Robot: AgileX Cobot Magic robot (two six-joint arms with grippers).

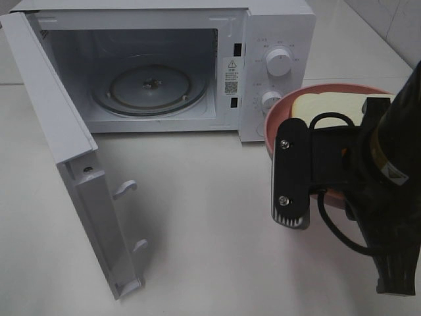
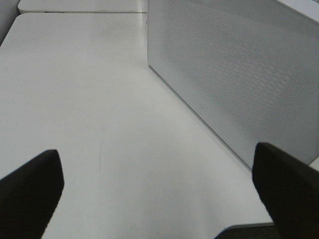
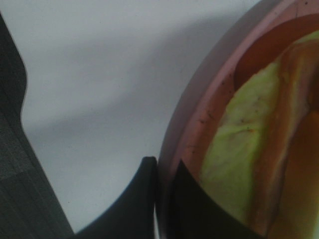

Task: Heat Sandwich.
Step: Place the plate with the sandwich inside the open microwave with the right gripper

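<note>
The sandwich (image 1: 327, 107) lies on a round pink plate (image 1: 279, 112), held off the table in front of the microwave's control panel (image 1: 276, 72). My right gripper (image 3: 164, 199) is shut on the plate's rim (image 3: 197, 119), one finger on each side of it. In the right wrist view the sandwich (image 3: 249, 154) shows pale green filling and a reddish layer. The right arm (image 1: 388, 197) and its black wrist mount (image 1: 293, 174) cover the plate's near side. The microwave (image 1: 164, 13) stands with its door (image 1: 66, 151) swung open to the left and a bare glass turntable (image 1: 150, 89) inside. My left gripper (image 2: 159, 194) is open and holds nothing.
The left wrist view shows the microwave's perforated door close to the left gripper, with white table (image 2: 84, 99) beside it. The open door juts toward the table's front. Two knobs (image 1: 279, 62) sit on the panel behind the plate.
</note>
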